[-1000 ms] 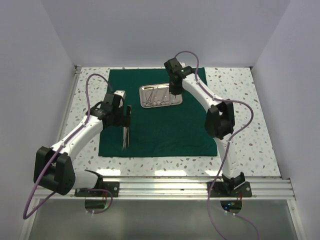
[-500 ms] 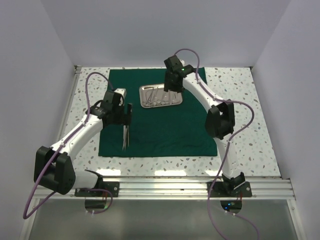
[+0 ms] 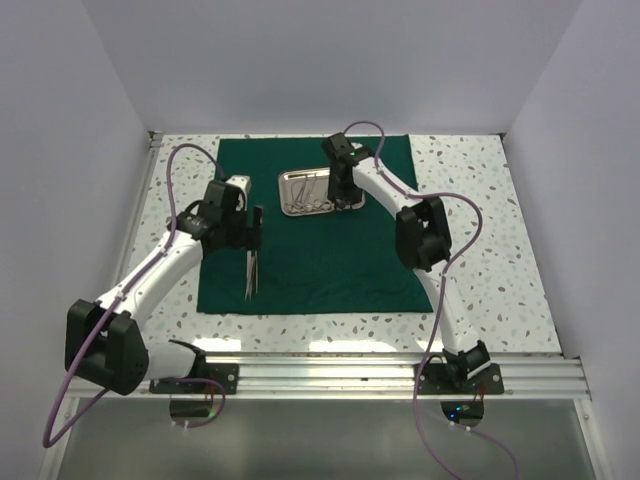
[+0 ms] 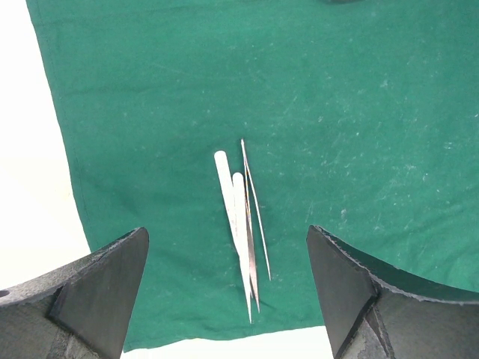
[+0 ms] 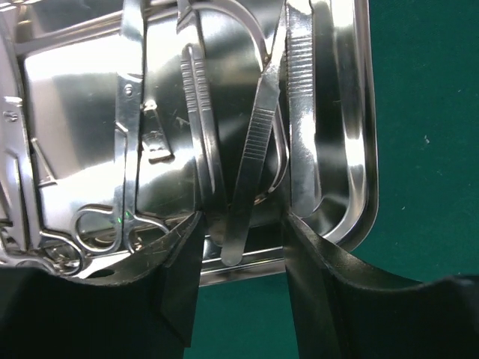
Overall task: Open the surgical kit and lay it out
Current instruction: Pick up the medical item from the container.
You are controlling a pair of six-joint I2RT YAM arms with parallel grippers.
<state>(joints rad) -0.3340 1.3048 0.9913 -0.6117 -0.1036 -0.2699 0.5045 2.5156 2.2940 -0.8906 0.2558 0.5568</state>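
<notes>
top view: your green cloth [image 3: 330, 260] lies spread flat on the speckled bench [image 3: 480, 200], with the steel tray [image 3: 287, 190] on its far middle part. slim tweezers [image 3: 250, 275] lie on the cloth's near left area, well apart from the tray and pointing near to far. your left hand [image 3: 252, 232] hangs just past their far end, and your right hand [image 3: 340, 190] is down over the tray's right half

left wrist view: your left hand is spread wide and its fingers [image 4: 105, 284] grip nothing. the tweezers lie flat on the cloth between them, close to the cloth's edge, with bare bench showing beyond

right wrist view: your right hand is partly spread inside the tray, one finger on either side of the end of the ribbed forceps [image 5: 251, 164]. there's a gap on the forceps' right side, so they aren't pinched. ring-handled scissors [image 5: 129, 112] lie further left in the tray, and other slim steel pieces overlap beside the forceps
</notes>
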